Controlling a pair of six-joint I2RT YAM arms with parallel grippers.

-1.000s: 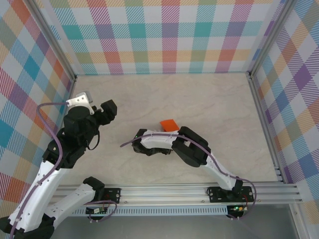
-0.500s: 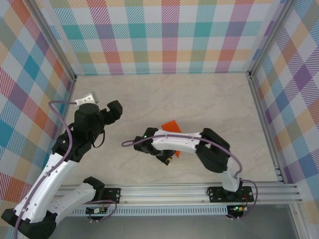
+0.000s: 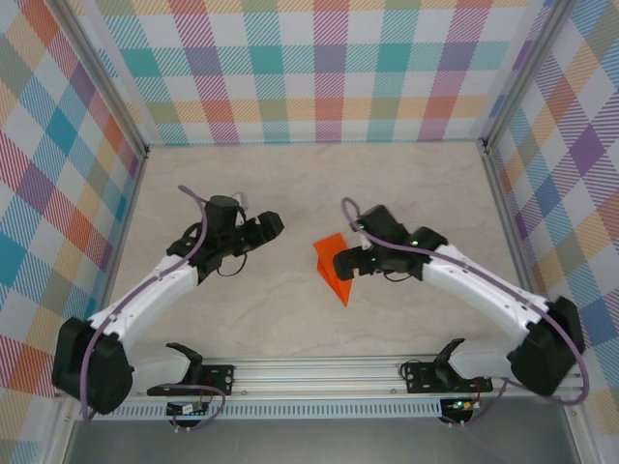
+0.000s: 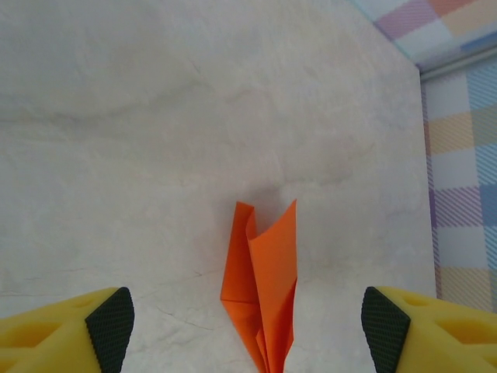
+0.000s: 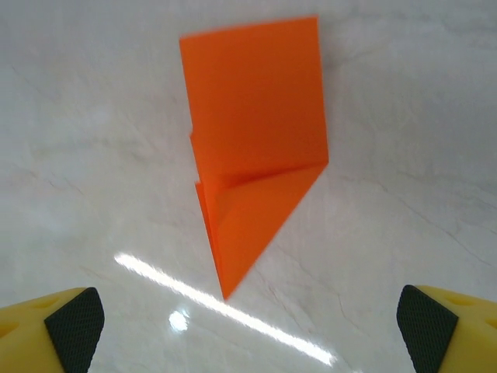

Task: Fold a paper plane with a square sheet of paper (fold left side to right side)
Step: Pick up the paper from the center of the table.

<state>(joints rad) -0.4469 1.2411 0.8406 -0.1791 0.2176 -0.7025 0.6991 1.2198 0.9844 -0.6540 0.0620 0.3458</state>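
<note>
Left arm (image 3: 155, 290) and right arm (image 3: 479, 283): white link shells, black joints and wrists. Purple cable (image 3: 204, 220) runs along each. Small green lights (image 3: 414, 235) on the right one. Jaws: yellow fingers (image 4: 43, 322) tipped with black textured pads (image 4: 110, 326). Black base brackets (image 3: 193, 367) bolted to a silver rail (image 3: 319, 372).

Orange paper plane (image 3: 338, 265) as I see it: a slim folded dart of plain bright paper, lying near the middle of the table (image 3: 416, 184), tip toward the near edge, one flap standing slightly raised.
</note>
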